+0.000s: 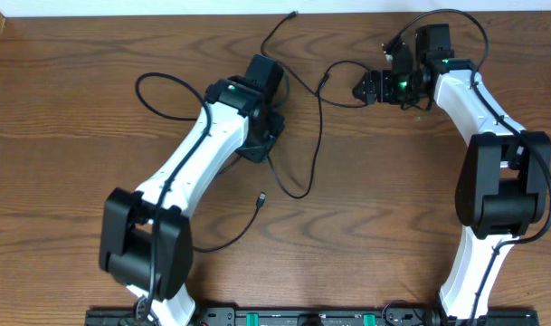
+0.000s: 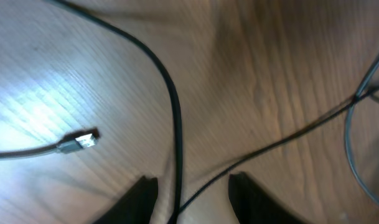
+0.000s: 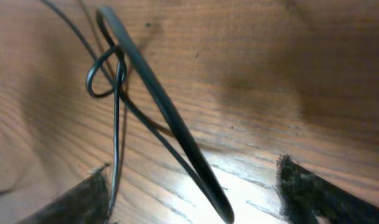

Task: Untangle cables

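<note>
Thin black cables (image 1: 318,127) wander over the wooden table between the two arms, one ending in a small plug (image 1: 261,196). My left gripper (image 1: 260,145) is well above them. In the left wrist view its fingers (image 2: 145,194) stand partly apart with two crossing black cables (image 2: 175,124) in the gap, untouched, and a silver plug (image 2: 83,140) lies to the left. My right gripper (image 1: 364,89) faces a cable loop (image 1: 340,71) at the back. It is open (image 3: 192,168) around a thick black cable (image 3: 164,124), beside a thin one with a small knot-like loop (image 3: 104,78).
Another black cable loop (image 1: 157,86) lies left of the left arm. A cable end (image 1: 295,14) reaches the table's back edge. The arms' own wires hang by the right wrist (image 1: 447,18).
</note>
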